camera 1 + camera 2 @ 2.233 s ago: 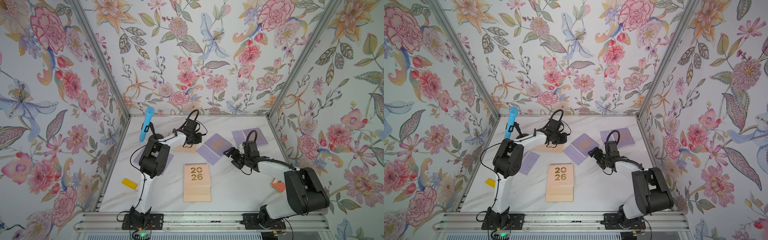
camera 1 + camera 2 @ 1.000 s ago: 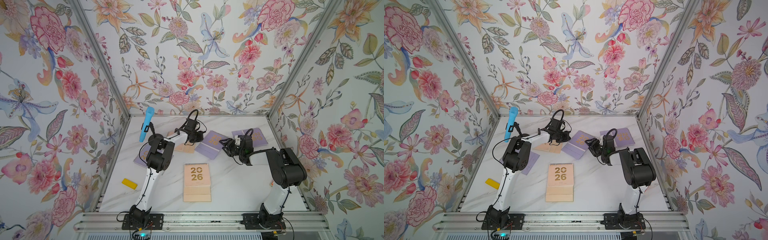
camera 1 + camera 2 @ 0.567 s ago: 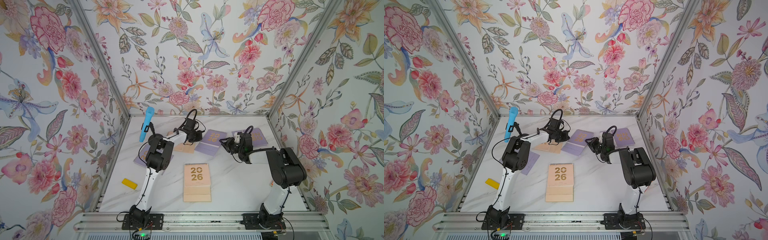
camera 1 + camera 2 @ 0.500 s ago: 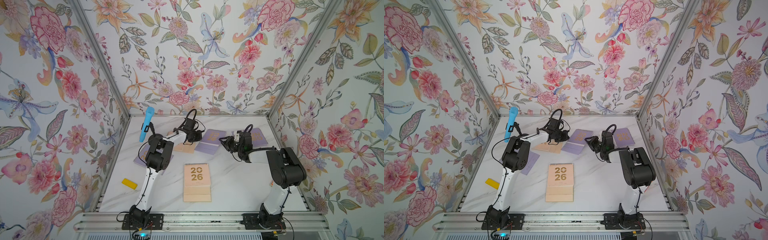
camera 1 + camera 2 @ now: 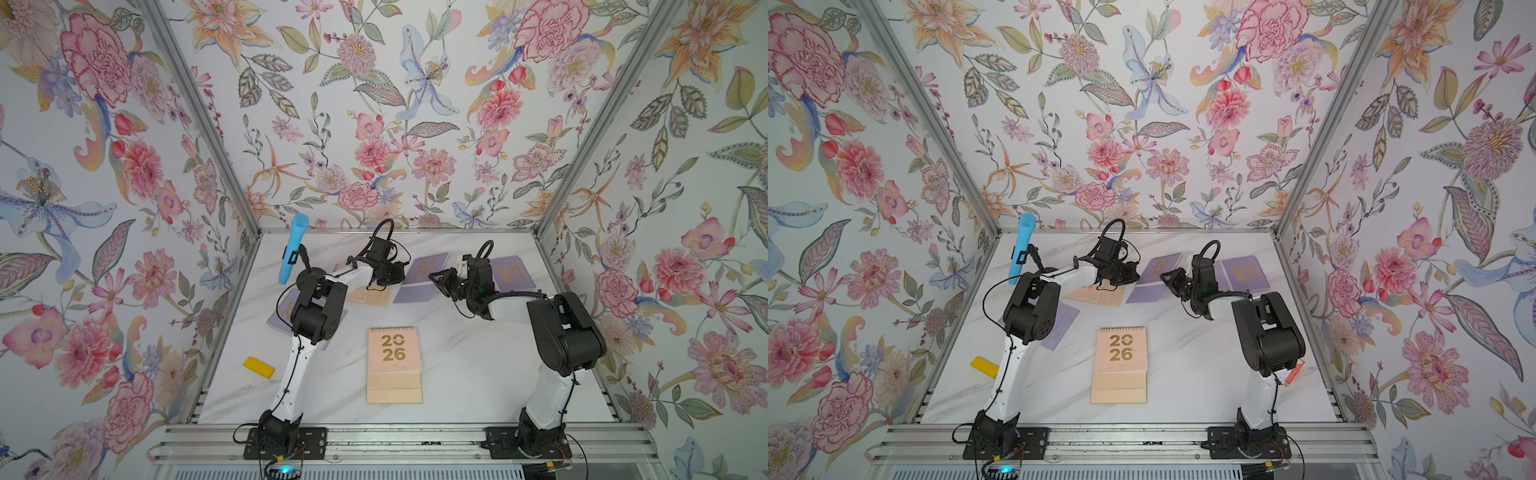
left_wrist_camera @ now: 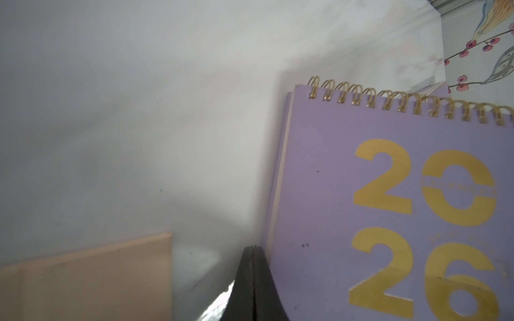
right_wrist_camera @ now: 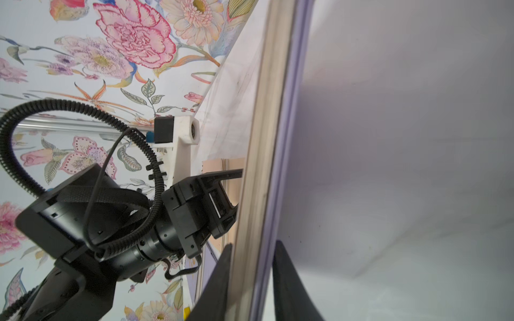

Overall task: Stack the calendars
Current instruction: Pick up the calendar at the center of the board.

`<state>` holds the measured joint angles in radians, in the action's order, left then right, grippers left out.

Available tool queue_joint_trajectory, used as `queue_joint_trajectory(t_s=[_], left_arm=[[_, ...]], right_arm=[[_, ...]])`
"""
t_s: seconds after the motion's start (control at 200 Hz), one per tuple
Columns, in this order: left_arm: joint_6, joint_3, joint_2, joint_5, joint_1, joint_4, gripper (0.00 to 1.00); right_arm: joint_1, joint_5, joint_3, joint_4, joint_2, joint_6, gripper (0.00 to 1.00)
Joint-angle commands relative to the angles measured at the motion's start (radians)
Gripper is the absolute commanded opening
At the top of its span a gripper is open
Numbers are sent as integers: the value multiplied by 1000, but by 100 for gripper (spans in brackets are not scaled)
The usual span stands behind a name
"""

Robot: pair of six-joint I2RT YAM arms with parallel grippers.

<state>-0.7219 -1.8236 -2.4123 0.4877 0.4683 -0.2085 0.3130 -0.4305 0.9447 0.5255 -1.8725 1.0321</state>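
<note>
Marble-veined white tabletop, closed in on three sides by floral wallpaper walls with aluminium corner posts.

1. Entry for the middle lilac calendar: far half of the table, between the two grippers, gold 2026 facing up. At its right edge is the right gripper. The right wrist view shows that edge, cream pages between lilac covers, standing between the two fingers, one on the upper face and one on the table side, jaws drawn narrow onto it. At its left edge is the left gripper. The left wrist view shows its fingers pressed together with nothing between them, tips just beside the calendar's side.
2. Entry for the far lilac calendar: flat, behind the right wrist.
3. Entry for the left lilac calendar: flat, largely hidden under the left arm's elbow.
4. Entry for the far peach calendar: flat, below the left forearm, just beside item 1.
5. Entry for the front peach calendar: flat, centre front, well apart from both grippers.

Sundries: yellow block, blue tube, orange card.

Changes: two seconds ago item 1 lay nearer the front and the right arm's elbow sat low. That arm is now upright. One second ago the right jaws stood wider. The left jaws are unchanged.
</note>
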Motion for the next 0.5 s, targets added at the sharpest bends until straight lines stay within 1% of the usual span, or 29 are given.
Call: queue_joint_trajectory(t_s=[0.0, 0.13, 0.285, 0.41, 0.495], left_arm=[[-4, 17, 43, 19, 4, -48, 0], [-4, 14, 65, 14, 1, -49, 0], [-1, 17, 108, -1, 0, -61, 0], [-5, 48, 163, -16, 0, -58, 0], [-9, 94, 218, -35, -1, -52, 0]], right_arm=[[4, 27, 30, -20, -4, -10, 17], [1, 30, 16, -33, 24, -19, 8], [-9, 31, -24, -45, 95, -27, 2], [-24, 31, -57, -81, 186, -39, 0], [-31, 25, -75, -129, 254, -59, 0]])
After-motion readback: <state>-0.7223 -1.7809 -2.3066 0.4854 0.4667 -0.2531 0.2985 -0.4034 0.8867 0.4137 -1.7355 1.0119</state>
